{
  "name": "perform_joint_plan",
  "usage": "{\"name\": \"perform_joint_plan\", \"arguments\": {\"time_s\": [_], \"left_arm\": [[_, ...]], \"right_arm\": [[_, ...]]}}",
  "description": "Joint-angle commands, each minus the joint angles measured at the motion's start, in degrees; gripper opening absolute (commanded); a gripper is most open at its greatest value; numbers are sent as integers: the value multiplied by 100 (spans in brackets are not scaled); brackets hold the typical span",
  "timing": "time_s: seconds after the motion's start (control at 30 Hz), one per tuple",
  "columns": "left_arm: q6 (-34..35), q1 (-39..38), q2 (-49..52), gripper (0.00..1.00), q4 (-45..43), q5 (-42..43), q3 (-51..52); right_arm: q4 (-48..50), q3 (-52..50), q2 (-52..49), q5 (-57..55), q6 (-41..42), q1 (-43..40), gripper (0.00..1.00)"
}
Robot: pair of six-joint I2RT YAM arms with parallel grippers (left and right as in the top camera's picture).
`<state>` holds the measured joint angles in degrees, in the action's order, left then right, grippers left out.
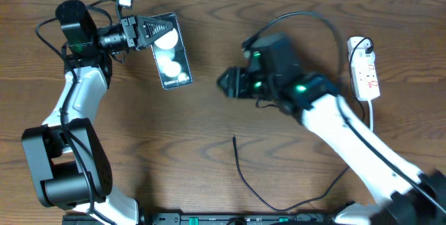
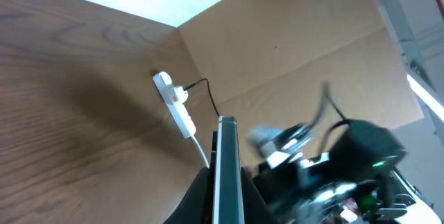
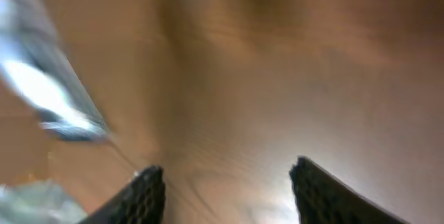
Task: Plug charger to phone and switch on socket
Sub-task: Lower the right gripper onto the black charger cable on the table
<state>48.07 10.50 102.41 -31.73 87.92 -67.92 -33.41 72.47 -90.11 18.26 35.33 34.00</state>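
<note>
My left gripper (image 1: 150, 30) is shut on the top end of the phone (image 1: 172, 56), a black slab with two white round blobs, left of the table's middle. In the left wrist view the phone (image 2: 227, 168) shows edge-on, pinched between the two fingers. My right gripper (image 1: 226, 82) hovers mid-table, right of the phone, and points toward it. In the blurred right wrist view it (image 3: 225, 182) stands open with only wood between its fingers. The charger's plug tip (image 1: 234, 138) lies loose on the table below it, and the thin black cable (image 1: 275, 207) trails toward the front edge. The socket (image 1: 366, 68) lies at the far right.
The socket (image 2: 177, 102) also shows in the left wrist view, with its white cord and a black cable leading off it. A brown cardboard wall (image 2: 298, 50) stands at the table's right end. The right arm's body (image 1: 348, 131) crosses the right half of the table.
</note>
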Motion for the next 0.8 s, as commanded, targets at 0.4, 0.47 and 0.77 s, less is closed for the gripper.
{"name": "perform_joint_plan", "arguments": {"time_s": [0.4,0.47,0.77], "left_arm": [[-352,597,-146,7,-50,212,-66],[-348,748,-146,8,-39,212,-66],[-350,1147,-146,7,254,212,-57]], "right_arm": [[-1117,81,-1694,-315,-391,1088,58],[-1145,76,-1757,-509,-129,1198,56],[-1762,57,-1792,-1864,1104,1377,54]]}}
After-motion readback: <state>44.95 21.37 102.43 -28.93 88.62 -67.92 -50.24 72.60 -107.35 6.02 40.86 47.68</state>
